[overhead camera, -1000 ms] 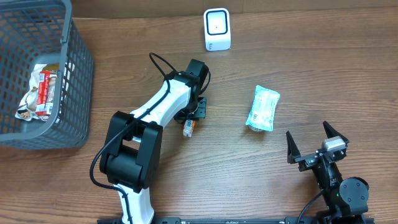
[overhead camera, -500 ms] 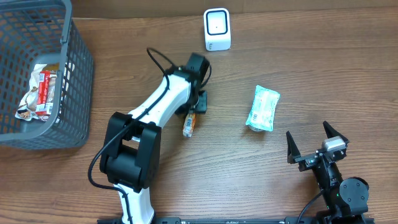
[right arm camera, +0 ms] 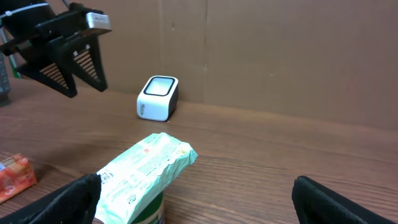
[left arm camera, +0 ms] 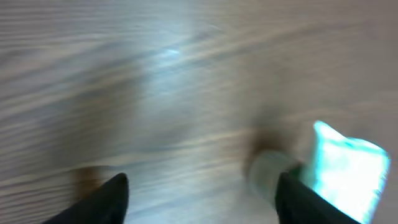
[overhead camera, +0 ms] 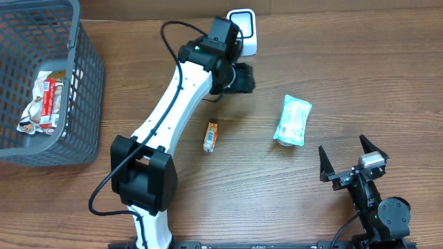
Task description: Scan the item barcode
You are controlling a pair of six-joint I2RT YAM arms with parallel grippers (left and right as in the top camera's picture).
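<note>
— Right claw (overhead camera: 346, 160) sits spread and empty at lower right; just above it lies the teal packet (overhead camera: 293, 120), with the orange pack (overhead camera: 210, 136) at centre. Which one gets scanned I cannot tell.
— Left claw (overhead camera: 243, 77), spread, holds nothing, close beside the scanner (overhead camera: 242, 32). A careless swing could knock it toward the top edge of the table (overhead camera: 360, 55).
— Room lies open at right; the basket (overhead camera: 73, 41) crowds upper left.

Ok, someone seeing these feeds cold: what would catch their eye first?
The long white-and-black left arm stretching diagonally across the wooden table, its gripper open and empty by the white box scanner at the far edge. Then the mint-green packet right of centre and the grey mesh basket at the left.
</note>
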